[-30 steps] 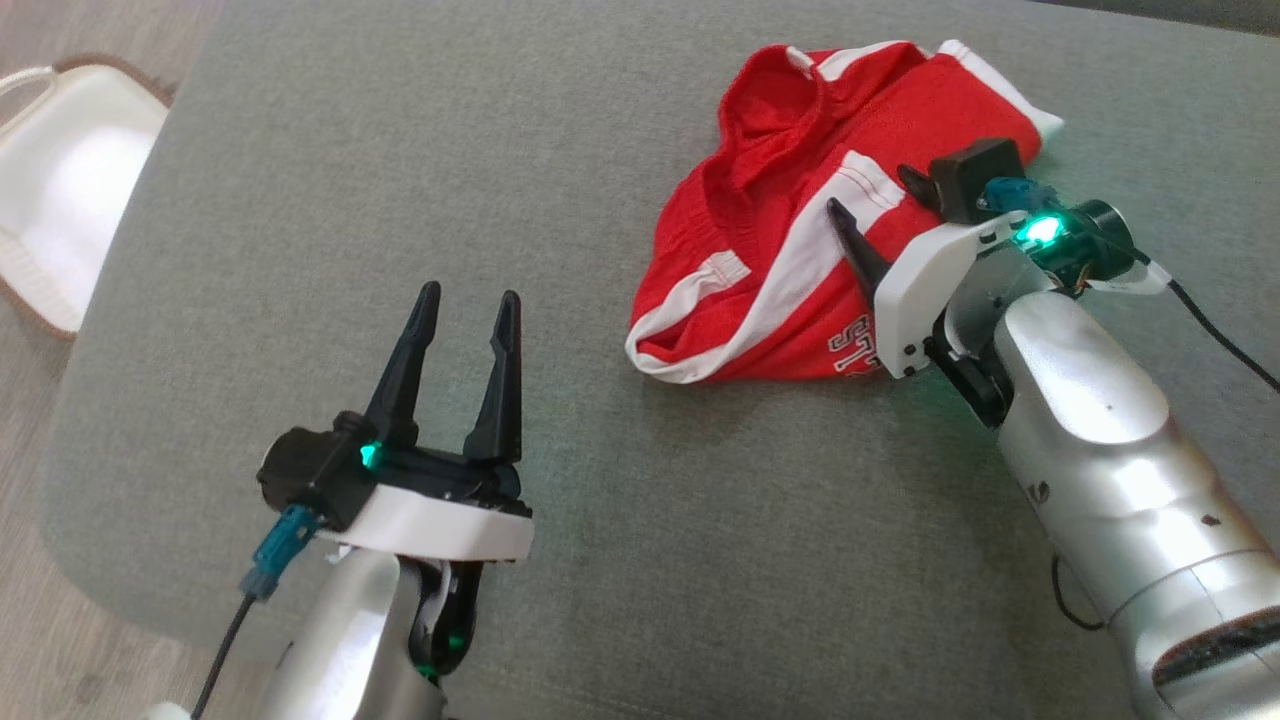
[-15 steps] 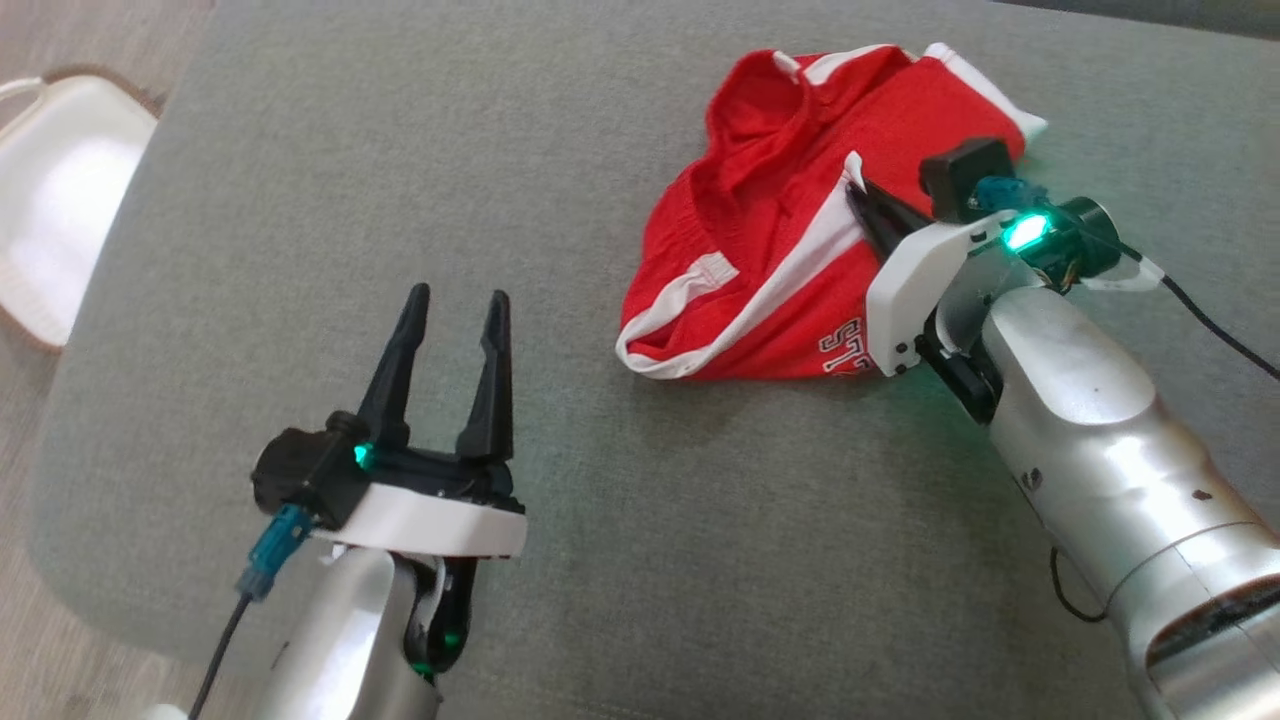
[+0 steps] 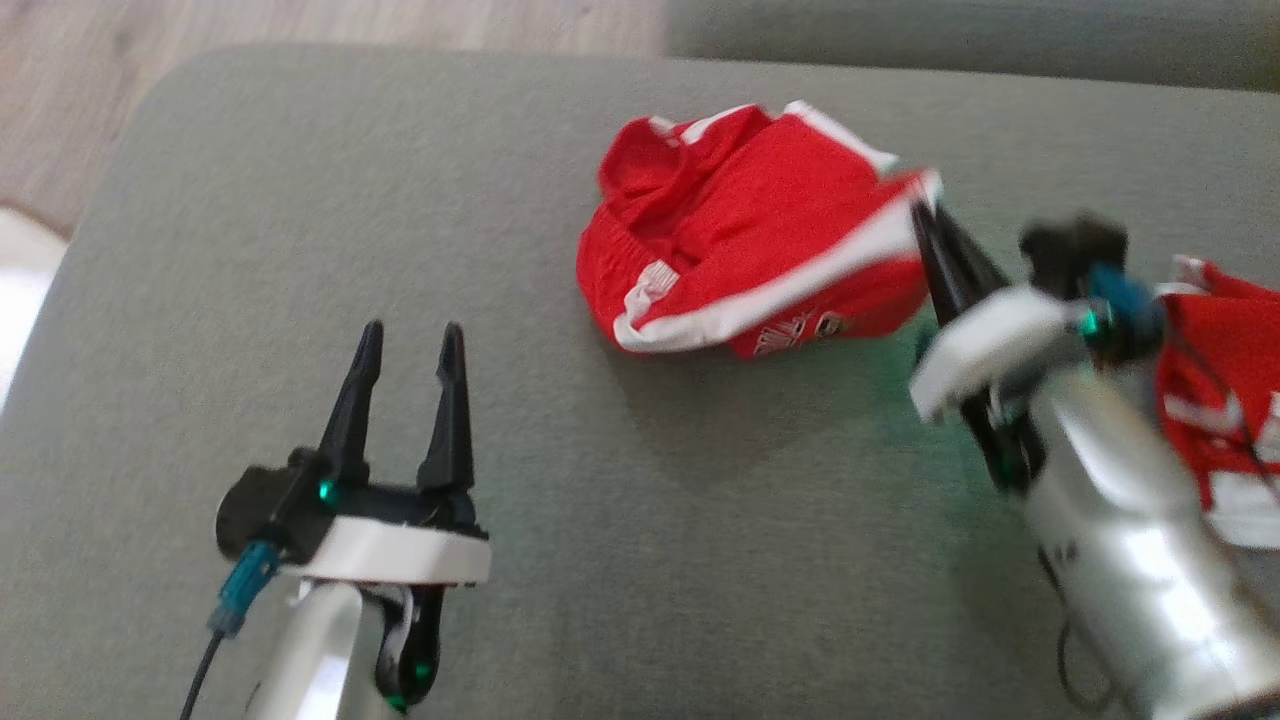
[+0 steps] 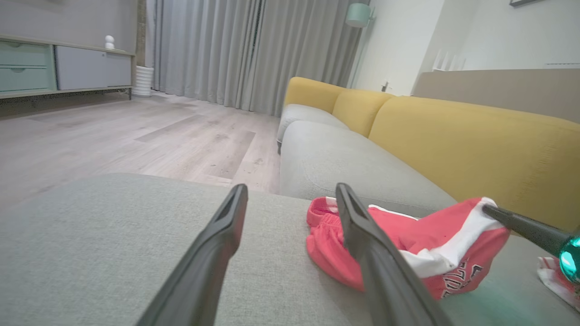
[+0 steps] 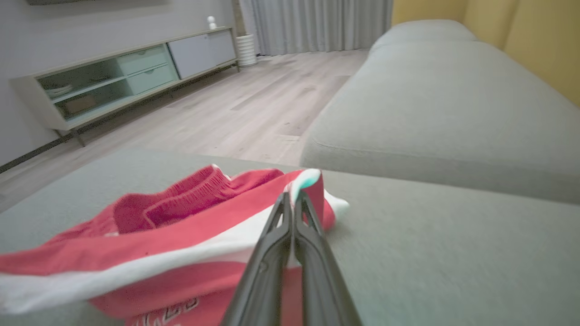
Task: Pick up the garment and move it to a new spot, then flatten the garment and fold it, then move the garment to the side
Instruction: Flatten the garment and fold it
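Your right tool slants in low, pinched tight on a white-trimmed corner of the garment, which sits bunched toward the cushion far edge. Your left tool hovers spread wide, well apart.

TEXT | garment | white lettering | creased, not legible

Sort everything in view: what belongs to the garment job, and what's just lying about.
Job: red garment, pinched at its white-trimmed edge by the shut right claw; open left claw; grey cushion under it.
Lying about: second red cloth, yellow sofa, sideboard, curtains.
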